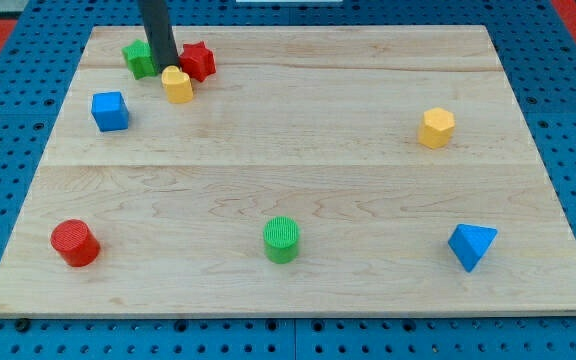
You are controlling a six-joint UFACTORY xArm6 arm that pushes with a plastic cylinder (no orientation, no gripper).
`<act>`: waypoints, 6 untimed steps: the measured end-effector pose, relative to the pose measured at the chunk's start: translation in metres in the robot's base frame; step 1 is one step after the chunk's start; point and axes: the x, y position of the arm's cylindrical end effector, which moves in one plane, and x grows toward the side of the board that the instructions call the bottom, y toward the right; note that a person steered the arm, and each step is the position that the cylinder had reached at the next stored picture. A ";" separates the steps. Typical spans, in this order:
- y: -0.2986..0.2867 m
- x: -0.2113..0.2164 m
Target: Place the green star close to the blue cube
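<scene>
The green star point(138, 58) lies near the view's top left corner of the wooden board, partly hidden behind my rod. The blue cube point(110, 111) sits below and slightly left of it, a short gap apart. My tip point(164, 68) rests just right of the green star, between it and the red star point(198, 61), and just above the yellow block point(177, 85).
A yellow hexagonal block point(436, 128) sits at the right. A red cylinder point(75, 243) is at the bottom left, a green cylinder point(282, 239) at the bottom middle, a blue triangular block point(471, 246) at the bottom right. The board's edge point(288, 315) runs along the bottom.
</scene>
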 end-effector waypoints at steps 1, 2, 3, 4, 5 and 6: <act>0.003 0.031; 0.003 0.014; 0.003 -0.029; 0.003 -0.050; -0.016 -0.078; -0.044 -0.076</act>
